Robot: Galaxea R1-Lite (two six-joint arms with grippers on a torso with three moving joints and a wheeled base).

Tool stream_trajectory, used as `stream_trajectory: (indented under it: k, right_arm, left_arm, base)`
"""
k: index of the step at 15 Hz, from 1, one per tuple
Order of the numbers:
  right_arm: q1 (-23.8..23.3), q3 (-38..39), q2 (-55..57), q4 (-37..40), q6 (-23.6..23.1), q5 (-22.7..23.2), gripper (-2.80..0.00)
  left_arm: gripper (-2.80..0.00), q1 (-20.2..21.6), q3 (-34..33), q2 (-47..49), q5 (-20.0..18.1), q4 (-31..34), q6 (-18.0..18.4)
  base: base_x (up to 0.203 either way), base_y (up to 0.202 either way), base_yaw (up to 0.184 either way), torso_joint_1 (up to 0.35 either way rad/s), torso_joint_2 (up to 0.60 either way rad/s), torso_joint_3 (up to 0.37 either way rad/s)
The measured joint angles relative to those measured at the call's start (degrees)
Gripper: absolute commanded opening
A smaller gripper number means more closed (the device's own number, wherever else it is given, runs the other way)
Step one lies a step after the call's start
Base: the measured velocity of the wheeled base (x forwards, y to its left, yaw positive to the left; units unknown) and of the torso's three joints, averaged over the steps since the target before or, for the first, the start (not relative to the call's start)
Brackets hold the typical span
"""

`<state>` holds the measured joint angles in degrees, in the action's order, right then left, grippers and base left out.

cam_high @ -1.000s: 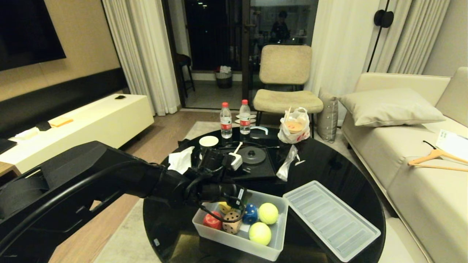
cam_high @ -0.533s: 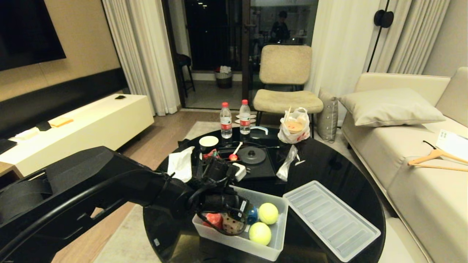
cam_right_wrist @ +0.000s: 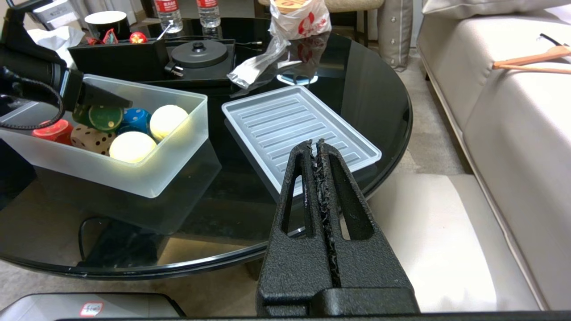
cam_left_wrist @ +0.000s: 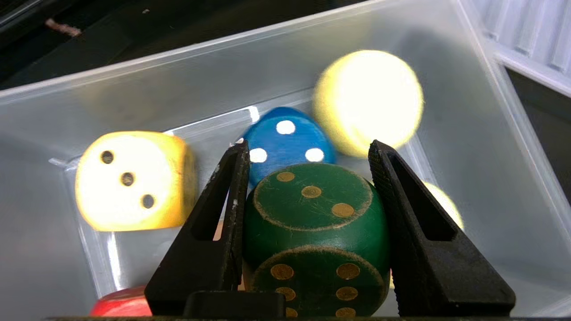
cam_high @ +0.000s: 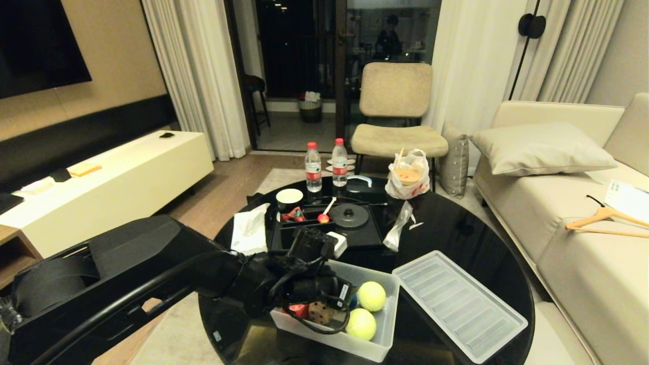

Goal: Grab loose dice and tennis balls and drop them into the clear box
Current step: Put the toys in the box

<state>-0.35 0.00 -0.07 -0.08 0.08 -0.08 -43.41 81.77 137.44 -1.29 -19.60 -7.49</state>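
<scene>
left pincer [cam_left_wrist: 308, 154] | clamped on green die [cam_left_wrist: 314, 240] | inside clear box [cam_left_wrist: 134, 71]

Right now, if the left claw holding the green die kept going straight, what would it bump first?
Probably the blue die, just ahead of the green die in the left claw; depth is unclear.

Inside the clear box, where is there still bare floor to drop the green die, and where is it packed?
Bare floor shows along the far wall of the clear box, behind the yellow die. Ahead of the left gripper, blue die and tennis balls crowd together.
</scene>
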Motion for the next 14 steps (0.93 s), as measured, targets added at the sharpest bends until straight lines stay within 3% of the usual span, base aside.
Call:
stream_trajectory:
  k: [14]
  right_arm:
    - [0.00,0.00,0.00,0.01,0.01,0.01,-2.80]
  left_arm:
    - [-2.80,-1.65,-3.30,2.15,1.07,-3.25,0.55]
  base:
    - [0.000,0.000,0.000,0.000,0.00,0.000]
